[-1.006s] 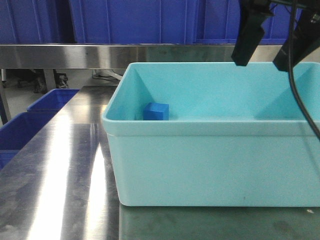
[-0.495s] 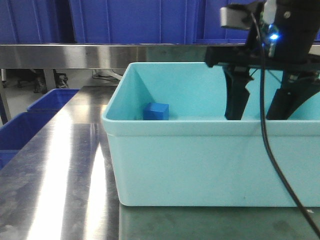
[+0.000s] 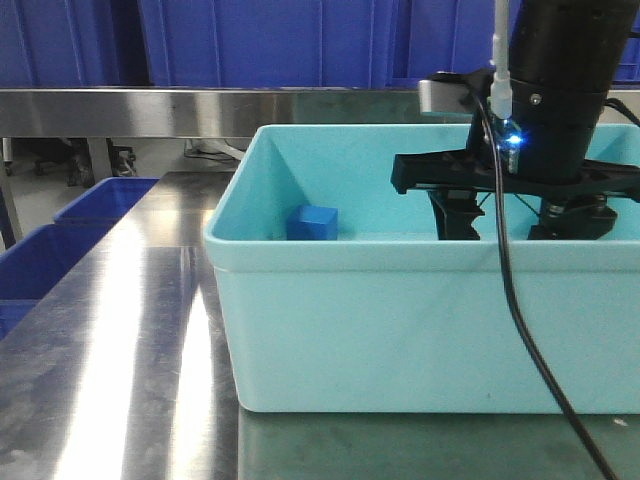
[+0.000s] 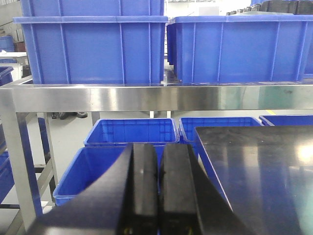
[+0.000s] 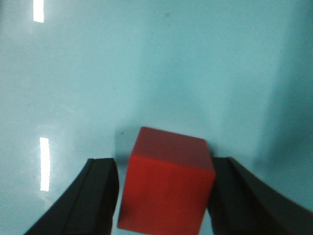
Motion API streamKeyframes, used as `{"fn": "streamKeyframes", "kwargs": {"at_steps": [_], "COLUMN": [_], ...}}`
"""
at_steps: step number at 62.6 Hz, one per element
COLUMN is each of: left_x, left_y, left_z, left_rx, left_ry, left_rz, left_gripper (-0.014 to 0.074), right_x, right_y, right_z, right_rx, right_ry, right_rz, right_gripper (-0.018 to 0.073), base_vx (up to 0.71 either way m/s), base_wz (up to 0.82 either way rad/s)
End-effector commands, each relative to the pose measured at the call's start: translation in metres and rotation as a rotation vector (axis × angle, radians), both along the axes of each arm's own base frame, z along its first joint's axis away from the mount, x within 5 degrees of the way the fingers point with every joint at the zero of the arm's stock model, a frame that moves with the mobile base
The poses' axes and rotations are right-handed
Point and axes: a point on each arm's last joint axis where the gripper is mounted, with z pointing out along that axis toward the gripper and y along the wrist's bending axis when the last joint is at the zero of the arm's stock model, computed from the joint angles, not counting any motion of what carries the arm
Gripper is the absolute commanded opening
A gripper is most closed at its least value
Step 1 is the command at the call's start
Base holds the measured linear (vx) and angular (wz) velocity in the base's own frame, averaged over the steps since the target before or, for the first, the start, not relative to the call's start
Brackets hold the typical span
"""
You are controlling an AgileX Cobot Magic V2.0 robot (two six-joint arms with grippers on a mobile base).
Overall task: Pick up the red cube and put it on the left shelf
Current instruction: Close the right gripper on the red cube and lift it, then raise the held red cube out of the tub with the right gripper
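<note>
Front view. Turquoise tub (image 3: 330,330) on a steel table (image 3: 120,330), filling the frame from 6 to 3 o'clock. Small blue cube (image 3: 312,223) on the tub floor, at 9 o'clock inside the tub, near the left wall. Right gripper (image 3: 512,228) down inside the tub at 3 o'clock, well apart from the blue cube, its black fingers (image 3: 455,215) spread wide and their tips hidden behind the front wall. Blue crates (image 3: 250,40) at 12 o'clock on a steel shelf rail (image 3: 200,110).

Left wrist view. Left gripper (image 4: 159,196) at 6 o'clock, pads nearly together, holding nothing. Blue bins (image 4: 129,137) on the ground at the middle, a dark tabletop (image 4: 259,171) at 4 o'clock.

Right wrist view. Red cube (image 5: 166,181) at 6 o'clock on the turquoise tub floor (image 5: 146,63), standing between the two black fingers (image 5: 100,196) of the right gripper (image 5: 164,205). Jaws parted, one at 7 o'clock and one at 5 o'clock, straddling the cube. Close on both sides; cannot tell whether either finger touches it.
</note>
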Motion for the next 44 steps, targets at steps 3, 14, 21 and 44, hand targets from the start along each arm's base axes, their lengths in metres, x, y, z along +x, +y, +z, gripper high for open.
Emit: {"fn": "streamKeyframes", "kwargs": {"at_steps": [3, 14, 21, 44], "left_x": [-0.001, -0.001, -0.001, -0.001], "left_y": [0.0, 0.0, 0.0, 0.0], "left_z": [0.0, 0.0, 0.0, 0.0], "left_rx": [-0.015, -0.015, -0.015, -0.015], "left_ry": [-0.072, -0.072, -0.072, -0.072], "left_rz": [0.0, 0.0, 0.0, 0.0], "left_gripper": [0.009, 0.009, 0.009, 0.009], "right_x": [0.003, 0.004, 0.002, -0.041], "right_y": [0.001, 0.002, -0.001, -0.043], "right_z": [0.024, 0.026, 0.035, 0.127], "right_rx": [0.038, 0.047, 0.041, -0.12], "right_ry": [-0.096, -0.116, -0.151, -0.493], "right_rz": [0.001, 0.0, 0.018, 0.098], "right_gripper": [0.0365, 0.0193, 0.0191, 0.0191], "base_vx": [0.0, 0.0, 0.0, 0.0], "base_wz": [0.0, 0.0, 0.0, 0.0]}}
